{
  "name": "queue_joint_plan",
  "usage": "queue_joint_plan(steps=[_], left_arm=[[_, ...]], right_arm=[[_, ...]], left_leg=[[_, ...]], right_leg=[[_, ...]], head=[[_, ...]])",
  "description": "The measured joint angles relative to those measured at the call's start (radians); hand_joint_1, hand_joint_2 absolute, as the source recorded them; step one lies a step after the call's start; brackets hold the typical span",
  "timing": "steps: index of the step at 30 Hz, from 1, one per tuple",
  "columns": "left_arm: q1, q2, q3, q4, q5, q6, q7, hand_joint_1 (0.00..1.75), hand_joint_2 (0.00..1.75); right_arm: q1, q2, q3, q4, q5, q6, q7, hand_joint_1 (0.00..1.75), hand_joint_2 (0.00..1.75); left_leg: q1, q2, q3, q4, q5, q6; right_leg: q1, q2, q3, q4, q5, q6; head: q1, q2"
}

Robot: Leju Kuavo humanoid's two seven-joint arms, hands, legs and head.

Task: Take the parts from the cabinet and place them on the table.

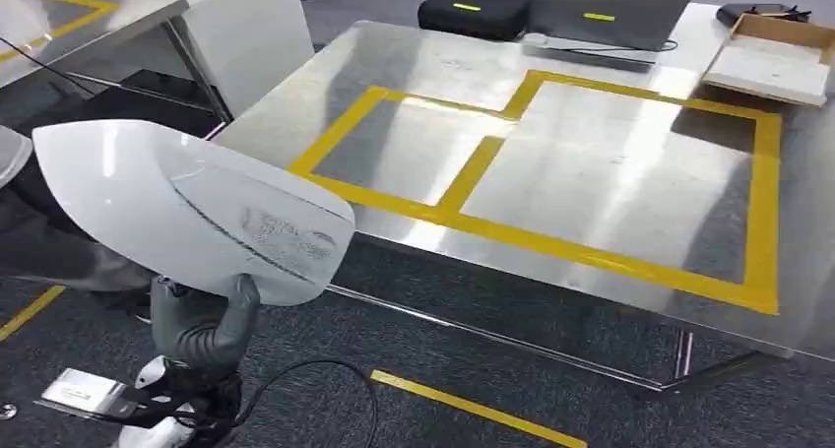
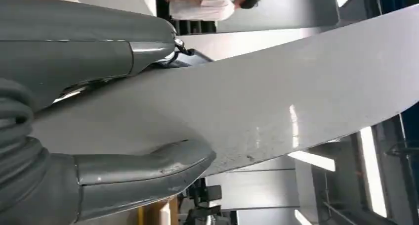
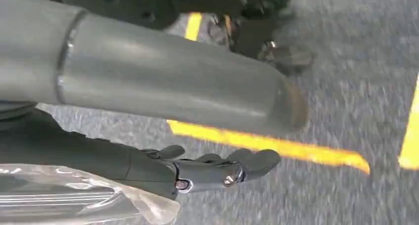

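A large white curved panel part (image 1: 187, 207) hangs in front of me at the left, short of the steel table (image 1: 591, 271). My left hand (image 1: 202, 325) grips its lower edge from beneath. In the left wrist view the thumb (image 2: 148, 168) presses one face of the white panel (image 2: 276, 101) and the fingers (image 2: 84, 52) clamp the other. My right hand (image 3: 207, 168) hangs over the grey carpet, its fingers apart and holding nothing. The table top carries yellow tape rectangles (image 1: 551, 231).
At the table's far side sit a black case (image 1: 475, 10), a dark laptop (image 1: 610, 10) and a cardboard box (image 1: 773, 54). A second steel table (image 1: 69, 15) stands at far left. Yellow floor tape (image 1: 473, 409) and a black cable (image 1: 325, 374) cross the carpet. A person (image 2: 207, 7) stands in the background.
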Motion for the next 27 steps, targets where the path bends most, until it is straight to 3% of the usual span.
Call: queue_joint_plan(steps=[3,4,5,6,8,9,10,13,15,16,18,19,20,21,23,25,26,27], left_arm=[[0.005,0.001,0.004,0.0,-0.004,0.008,0.0,1.75,1.75],[0.006,0.002,0.004,0.0,-0.004,0.01,0.0,1.75,1.75],[0.008,0.002,0.005,0.0,-0.004,0.011,0.0,1.75,1.75],[0.009,0.002,0.006,0.0,-0.004,0.012,0.0,1.75,1.75],[0.009,0.002,0.009,0.0,-0.004,0.016,0.0,1.75,1.75],[0.009,0.003,0.011,0.0,-0.004,0.017,0.0,1.75,1.75],[0.008,0.002,0.012,0.0,-0.005,0.018,0.0,1.75,1.75],[0.011,0.002,0.014,0.0,-0.005,0.02,0.0,1.75,1.75],[0.01,0.002,0.014,-0.005,-0.006,0.021,0.0,1.75,1.75],[0.009,0.001,0.014,-0.008,-0.006,0.021,0.0,1.75,1.75],[0.01,0.001,0.015,-0.008,-0.005,0.021,0.0,1.75,1.75],[0.01,0.001,0.015,-0.008,-0.005,0.021,0.0,1.75,1.75],[0.012,0.001,0.015,-0.008,-0.005,0.02,0.0,1.75,1.75],[0.012,0.001,0.015,-0.008,-0.005,0.019,0.0,1.75,1.75],[0.012,0.001,0.015,-0.008,-0.005,0.018,0.0,1.75,1.75],[0.009,0.002,0.016,-0.008,-0.006,0.018,0.0,1.75,1.75],[0.009,0.002,0.016,-0.008,-0.006,0.018,0.0,1.75,1.75],[0.009,0.002,0.016,-0.008,-0.006,0.018,0.0,1.75,1.75]], right_arm=[[-0.001,0.0,0.001,0.0,0.002,0.003,0.0,0.0,0.0],[0.001,0.0,0.001,0.0,0.003,0.003,0.001,0.0,0.0],[0.003,0.0,0.001,0.0,0.003,0.003,0.001,0.0,0.0],[0.003,0.0,0.001,0.0,0.004,0.003,0.001,0.0,0.0],[0.002,0.0,0.002,0.0,0.006,0.003,0.001,0.0,0.0],[0.002,0.0,0.002,0.0,0.007,0.003,0.002,0.0,0.0],[0.0,0.0,0.002,0.0,0.008,0.003,0.003,0.0,0.0],[0.001,0.0,0.003,0.0,0.01,0.003,0.004,0.0,0.0],[0.0,0.0,0.004,0.0,0.013,0.003,0.004,0.0,0.0],[-0.001,0.0,0.005,0.0,0.014,0.004,0.004,0.0,0.0],[0.001,0.0,0.005,0.0,0.015,0.006,0.006,0.0,0.0],[0.003,0.0,0.005,0.0,0.015,0.006,0.006,0.0,0.0],[0.005,0.0,0.005,0.0,0.017,0.006,0.006,0.0,0.0],[0.005,0.0,0.005,0.0,0.019,0.006,0.006,0.0,0.0],[0.003,0.0,0.005,0.0,0.019,0.009,0.006,0.0,0.0],[0.001,0.0,0.005,0.001,0.019,0.011,0.008,0.0,0.0],[-0.001,0.0,0.006,0.001,0.019,0.012,0.008,0.0,0.0],[0.0,0.0,0.006,0.001,0.02,0.012,0.011,0.0,0.0]], left_leg=[[0.003,0.0,-0.12,0.242,-0.105,-0.009],[0.003,0.0,-0.141,0.276,-0.106,-0.009],[0.003,0.0,-0.142,0.265,-0.082,-0.008],[0.003,0.0,-0.122,0.21,-0.036,-0.005],[0.002,0.0,-0.047,0.033,0.069,0.005],[-0.002,-0.002,-0.023,-0.009,0.065,0.011],[-0.004,-0.002,-0.019,-0.035,0.057,0.014],[-0.005,-0.003,-0.023,-0.034,0.053,0.025],[0.003,-0.002,-0.009,-0.046,0.053,0.037],[0.004,-0.001,-0.008,-0.046,0.05,0.041],[0.003,0.0,-0.004,-0.046,0.044,0.047],[0.003,-0.001,-0.002,-0.045,0.041,0.047],[0.003,-0.002,0.005,-0.045,0.035,0.046],[0.004,-0.003,0.014,-0.045,0.029,0.045],[0.006,-0.003,0.041,-0.044,0.011,0.037],[-0.001,-0.003,0.045,-0.039,-0.004,0.023],[-0.001,-0.003,0.043,-0.04,-0.004,0.018],[0.0,-0.003,0.045,-0.043,-0.005,0.016]], right_leg=[[0.002,0.0,0.008,0.001,-0.008,-0.011],[0.002,0.0,0.01,0.001,-0.01,-0.011],[0.002,0.001,0.015,0.001,-0.014,-0.01],[0.002,0.004,0.02,0.001,-0.017,-0.009],[0.002,0.008,0.035,0.001,-0.026,-0.003],[0.004,0.008,0.03,0.001,-0.03,0.002],[0.008,0.011,0.032,0.006,-0.034,0.009],[0.006,0.007,0.033,-0.002,-0.036,0.023],[0.005,0.006,0.015,0.029,-0.059,0.033],[0.005,0.006,-0.015,0.087,-0.084,0.035],[0.001,0.006,-0.118,0.265,-0.148,0.041],[0.001,0.006,-0.154,0.318,-0.157,0.043],[-0.001,0.005,-0.172,0.324,-0.133,0.045],[-0.002,0.005,-0.16,0.281,-0.087,0.047],[-0.005,0.0,-0.085,0.099,0.03,0.046],[0.001,-0.003,-0.037,0.033,0.019,0.042],[0.001,-0.003,-0.04,0.031,0.008,0.029],[0.003,-0.002,-0.04,0.029,0.005,0.024]], head=[[-0.001,0.0],[-0.001,0.0],[0.0,0.0],[-0.001,0.0],[-0.001,0.0],[0.001,0.0],[-0.001,0.0],[0.0,0.0],[0.003,0.0],[0.007,0.0],[0.006,0.0],[0.007,0.0],[0.007,0.0],[0.007,0.0],[0.007,0.0],[0.01,0.0],[0.008,0.0],[0.003,0.0]])
